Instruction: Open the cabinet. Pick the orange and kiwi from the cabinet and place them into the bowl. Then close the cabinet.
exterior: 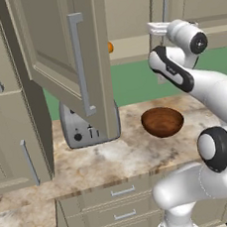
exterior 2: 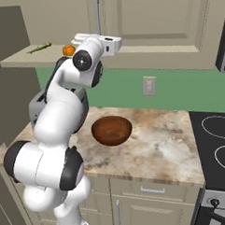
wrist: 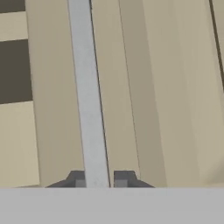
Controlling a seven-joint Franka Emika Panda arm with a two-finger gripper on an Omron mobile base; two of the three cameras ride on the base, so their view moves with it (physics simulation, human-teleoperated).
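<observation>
Two finger tips of the gripper (wrist: 99, 178) are on either side of the silver handle (wrist: 89, 105) of the cabinet's (exterior 2: 147, 19) right door. Beside the hand, the orange (exterior 2: 68, 50) is seen on the shelf; below, the bowl (exterior 2: 111, 130) is set on the counter (exterior 2: 158, 144).

The end effector (exterior: 152, 30) was raised against the cabinet's (exterior: 124, 14) closed right door, at its silver bar handle (exterior: 165, 5). To its left, the left door (exterior: 64, 56) stood swung open toward the camera. The orange (exterior: 110, 47) sat on the shelf just beyond that door's edge. Below the end effector, the bowl (exterior: 162, 121) rested on the counter (exterior: 116, 160), with a toaster (exterior: 82, 129) farther left.
</observation>
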